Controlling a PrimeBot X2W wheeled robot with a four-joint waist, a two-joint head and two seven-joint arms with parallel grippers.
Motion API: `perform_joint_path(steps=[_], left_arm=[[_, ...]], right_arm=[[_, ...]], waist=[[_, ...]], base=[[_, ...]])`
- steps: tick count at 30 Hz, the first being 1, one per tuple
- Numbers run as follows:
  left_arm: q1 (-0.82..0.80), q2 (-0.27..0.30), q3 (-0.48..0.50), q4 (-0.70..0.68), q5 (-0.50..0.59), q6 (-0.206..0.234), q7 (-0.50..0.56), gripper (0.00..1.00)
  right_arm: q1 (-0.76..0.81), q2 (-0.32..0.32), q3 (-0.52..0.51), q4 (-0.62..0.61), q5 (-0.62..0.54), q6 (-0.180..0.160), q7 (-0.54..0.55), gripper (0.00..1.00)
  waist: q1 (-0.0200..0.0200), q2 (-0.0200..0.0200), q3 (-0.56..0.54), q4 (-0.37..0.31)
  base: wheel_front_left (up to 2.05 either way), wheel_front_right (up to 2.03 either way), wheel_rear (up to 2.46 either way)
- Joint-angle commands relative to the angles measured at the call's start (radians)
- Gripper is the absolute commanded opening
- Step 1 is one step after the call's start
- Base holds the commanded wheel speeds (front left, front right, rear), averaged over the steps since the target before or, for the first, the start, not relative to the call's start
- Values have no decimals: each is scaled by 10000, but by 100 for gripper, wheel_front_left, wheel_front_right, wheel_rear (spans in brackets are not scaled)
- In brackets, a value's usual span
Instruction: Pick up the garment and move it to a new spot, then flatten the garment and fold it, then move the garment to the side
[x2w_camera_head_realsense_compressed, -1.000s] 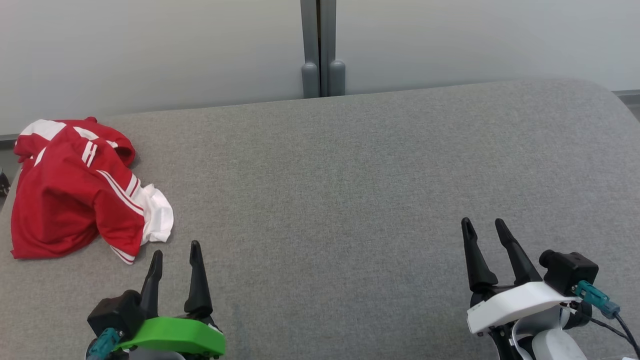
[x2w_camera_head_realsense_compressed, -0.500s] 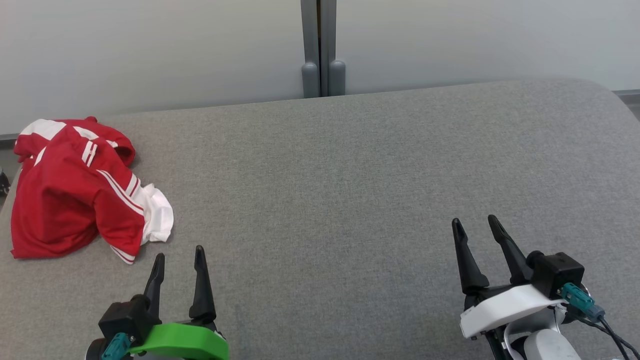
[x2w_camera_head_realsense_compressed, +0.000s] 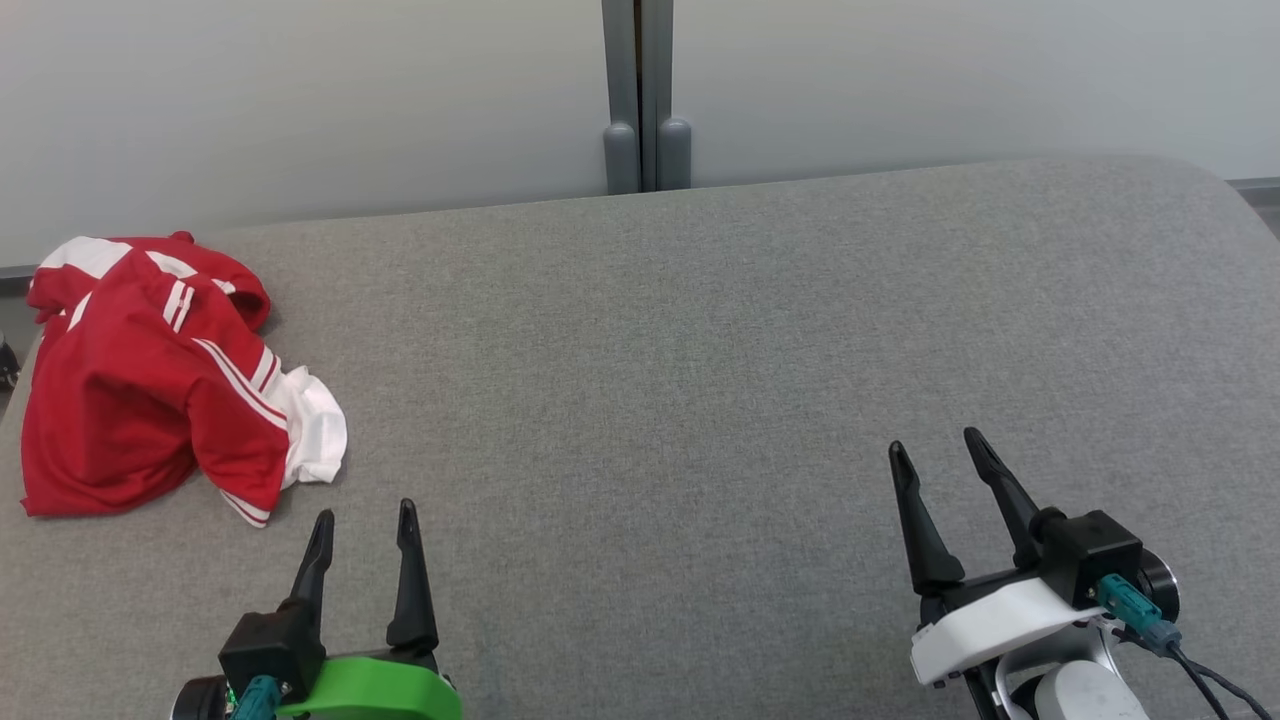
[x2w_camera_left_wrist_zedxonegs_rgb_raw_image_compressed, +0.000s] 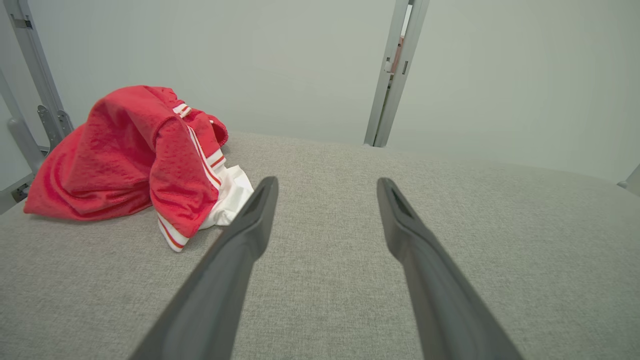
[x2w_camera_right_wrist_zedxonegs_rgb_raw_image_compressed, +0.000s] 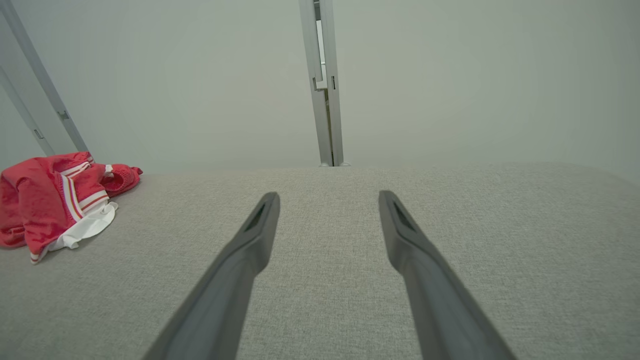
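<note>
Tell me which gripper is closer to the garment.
Left. The left gripper sits close beside the red garment; the right gripper is far off toward the robot's right.

garment (x2w_camera_head_realsense_compressed: 150, 385) crumpled, far left | left tool (x2w_camera_head_realsense_compressed: 362, 512) spread, near it | right tool (x2w_camera_head_realsense_compressed: 935, 444) spread, well apart

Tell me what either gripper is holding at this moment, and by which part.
Nothing is held. The left gripper and right gripper are both open and empty, apart from the crumpled red-and-white jersey lying on the grey fabric surface.
</note>
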Motion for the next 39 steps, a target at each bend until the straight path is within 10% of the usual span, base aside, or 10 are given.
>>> perform_joint_path(steps=[1, 28, 39], left_arm=[[124, 73, -27, -15, 231, 43, -76, 100], [324, 76, -156, 121, 639, 57, -203, 100], [245, 76, -139, 92, 832, -11, -201, 100]], right_arm=[[43, -43, 26, -3, -218, 4, -85, 100], [282, -46, 110, -20, -734, 2, -225, 100], [498, -41, 9, -80, -642, 2, -224, 100]], waist=[[0, 0, 1, -2], [0, 0, -86, 115], [0, 0, -160, 1981]], base=[[0, 0, 0], [0, 0, 0], [0, 0, 0]])
